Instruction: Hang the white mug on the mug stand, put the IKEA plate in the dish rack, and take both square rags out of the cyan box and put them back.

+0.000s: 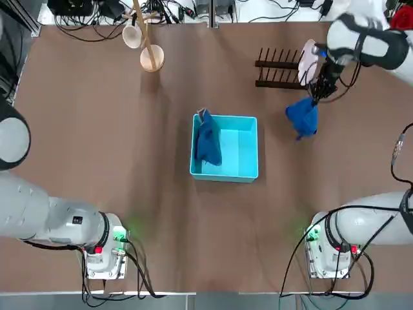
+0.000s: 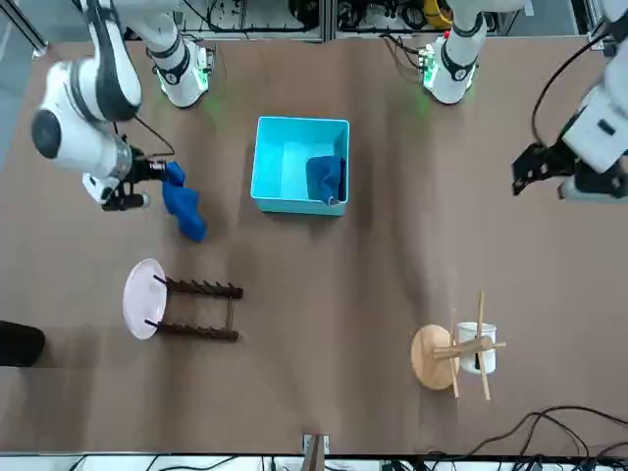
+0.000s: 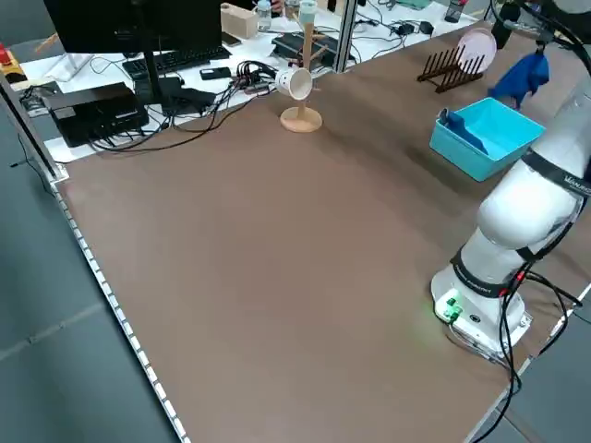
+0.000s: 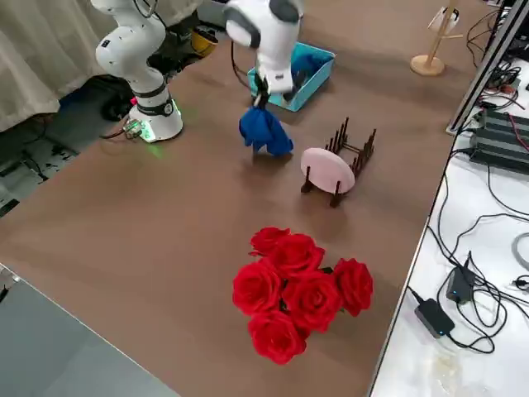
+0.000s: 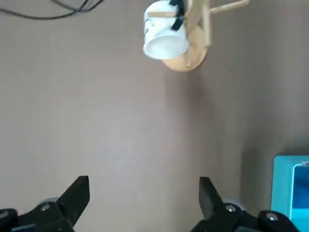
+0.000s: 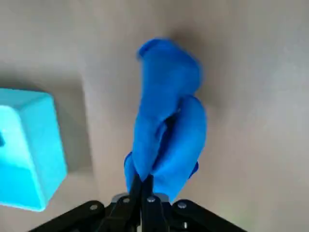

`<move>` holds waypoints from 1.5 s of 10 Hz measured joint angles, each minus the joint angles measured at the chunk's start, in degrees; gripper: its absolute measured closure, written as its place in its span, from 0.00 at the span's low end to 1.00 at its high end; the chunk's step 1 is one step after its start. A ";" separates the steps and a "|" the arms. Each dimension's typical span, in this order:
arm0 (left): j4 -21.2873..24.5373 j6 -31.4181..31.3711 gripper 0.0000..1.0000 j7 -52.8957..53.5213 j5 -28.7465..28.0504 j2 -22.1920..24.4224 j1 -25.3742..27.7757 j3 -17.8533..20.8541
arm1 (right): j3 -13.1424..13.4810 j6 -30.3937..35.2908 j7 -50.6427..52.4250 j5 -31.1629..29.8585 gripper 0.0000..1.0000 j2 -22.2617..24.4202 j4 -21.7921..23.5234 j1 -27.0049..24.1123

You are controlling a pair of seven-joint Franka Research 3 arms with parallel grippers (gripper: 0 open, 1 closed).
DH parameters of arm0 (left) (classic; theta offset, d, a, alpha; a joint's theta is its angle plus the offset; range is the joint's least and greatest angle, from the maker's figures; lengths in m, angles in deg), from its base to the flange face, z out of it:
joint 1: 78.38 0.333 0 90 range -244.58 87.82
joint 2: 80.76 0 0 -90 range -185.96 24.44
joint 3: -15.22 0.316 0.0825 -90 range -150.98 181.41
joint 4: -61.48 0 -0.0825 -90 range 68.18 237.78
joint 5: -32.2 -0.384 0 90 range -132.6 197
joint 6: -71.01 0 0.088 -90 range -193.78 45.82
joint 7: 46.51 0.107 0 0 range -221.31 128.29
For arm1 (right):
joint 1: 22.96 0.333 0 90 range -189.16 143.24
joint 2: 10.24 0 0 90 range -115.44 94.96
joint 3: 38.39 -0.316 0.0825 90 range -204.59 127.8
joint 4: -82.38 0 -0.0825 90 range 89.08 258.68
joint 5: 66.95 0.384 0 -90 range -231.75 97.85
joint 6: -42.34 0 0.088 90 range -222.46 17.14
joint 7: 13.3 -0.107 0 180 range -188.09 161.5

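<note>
Cream-white, the white mug [image 1: 132,35] hung on the mug stand [image 1: 151,57], done. Left claw [image 5: 144,200] idled agape. One rag [image 1: 208,142] lay in the cyan box [image 1: 248,171]; the right claw [image 1: 315,94] pinched the other rag [image 1: 302,117] beside the racked IKEA plate [image 1: 308,59].

- This is looking like a robotics lab, not a home: two white arms are standing bolted to a wide brown table [image 1: 129,161], green lights glowing at their bases.
- A white bench [image 3: 138,83] is running along the table's far edge, carrying a dark monitor [image 3: 129,23], a keyboard [image 3: 171,63] and tangled black cables [image 1: 97,26].
- More cables and a power adapter [image 4: 430,313] are lying on a side bench.
- A bunch of red roses [image 4: 299,289] is sitting on the table, well apart from the right gripper's fingers [image 6: 145,186].
</note>
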 joint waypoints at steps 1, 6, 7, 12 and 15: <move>0.24 0.96 0.03 0.31 0.00 0.75 0.05 0.77 | -0.65 3.51 -5.40 0.09 0.98 0.94 -2.96 2.34; 0.86 1.94 0.04 4.03 0.01 -0.01 0.31 2.97 | -2.80 3.87 -32.50 3.46 0.98 2.38 -5.26 20.09; -0.04 1.93 0.06 3.96 0.02 -0.68 0.26 2.83 | -2.81 3.88 -35.45 3.79 0.98 2.70 -5.55 22.38; -2.38 1.90 0.02 2.65 0.12 -3.12 0.01 2.35 | -2.83 3.90 -47.86 4.40 0.98 4.62 -7.78 32.35; -2.69 1.89 0.02 0.29 0.12 -3.13 0.00 2.09 | -2.78 0.67 -51.11 4.41 0.98 4.36 -7.67 35.88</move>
